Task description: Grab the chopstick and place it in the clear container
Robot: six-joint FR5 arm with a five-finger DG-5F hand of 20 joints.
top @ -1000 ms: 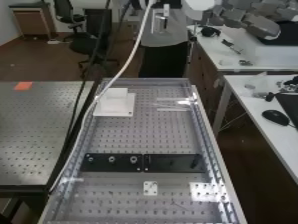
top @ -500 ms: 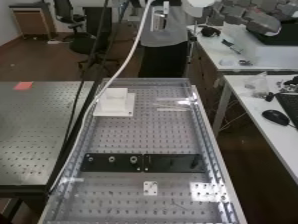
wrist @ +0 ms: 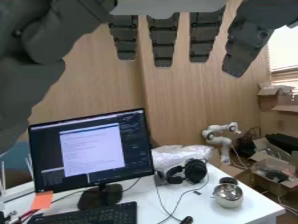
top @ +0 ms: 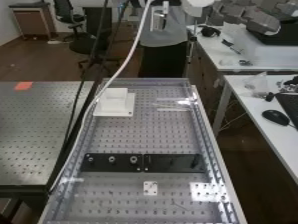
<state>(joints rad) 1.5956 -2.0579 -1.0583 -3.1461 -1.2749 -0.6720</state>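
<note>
In the high view the hand (top: 256, 19) is in the upper right corner, above the desk at the right and away from the bench. Its dark grey fingers (wrist: 163, 40) are straight and spread in the wrist view, so the hand (wrist: 125, 37) is open and holds nothing. Thin pale strips (top: 173, 109) lie near the bench's far right side in the high view, beside a shiny clear piece; I cannot tell if one is the chopstick or if the piece is the clear container.
A white block on a square plate (top: 114, 103) stands at the bench's far left. Black plates (top: 174, 162) cross the bench, and a white cable hangs over its left side. The wrist view shows a monitor (wrist: 93, 150), headphones (wrist: 194, 171) and a round metal pot (wrist: 228, 195) on a white desk.
In the high view the fingers have stayed in place at the upper right. The strips and the white block on the bench have not moved.
</note>
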